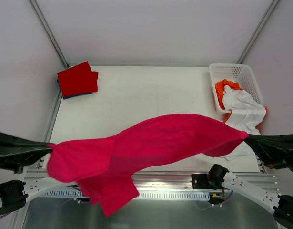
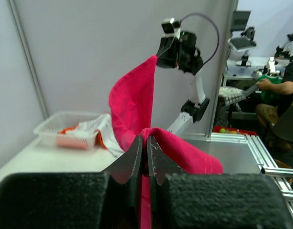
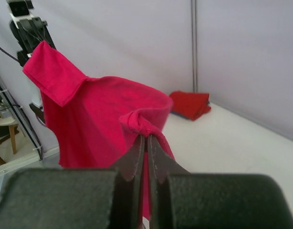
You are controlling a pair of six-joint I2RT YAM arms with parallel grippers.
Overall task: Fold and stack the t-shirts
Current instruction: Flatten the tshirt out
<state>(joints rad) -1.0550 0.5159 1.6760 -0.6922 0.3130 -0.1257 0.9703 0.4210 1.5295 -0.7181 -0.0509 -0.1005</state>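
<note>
A large crimson-pink t-shirt (image 1: 156, 143) hangs stretched in the air across the near part of the table, one part drooping past the front edge. My left gripper (image 1: 50, 149) is shut on its left end, and the cloth (image 2: 184, 152) bunches between the jaws of that gripper (image 2: 146, 138). My right gripper (image 1: 246, 137) is shut on the right end, a rolled hem (image 3: 136, 121) pinched at its tips (image 3: 146, 138). A folded red t-shirt (image 1: 77, 79) lies on a blue one at the back left. White (image 1: 244, 112) and orange (image 1: 225, 88) t-shirts spill from the basket.
The white lattice basket (image 1: 232, 71) stands at the table's back right. Grey walls and metal frame posts (image 1: 48, 33) close in the back and sides. A metal rail (image 1: 175, 191) runs along the near edge between the arm bases.
</note>
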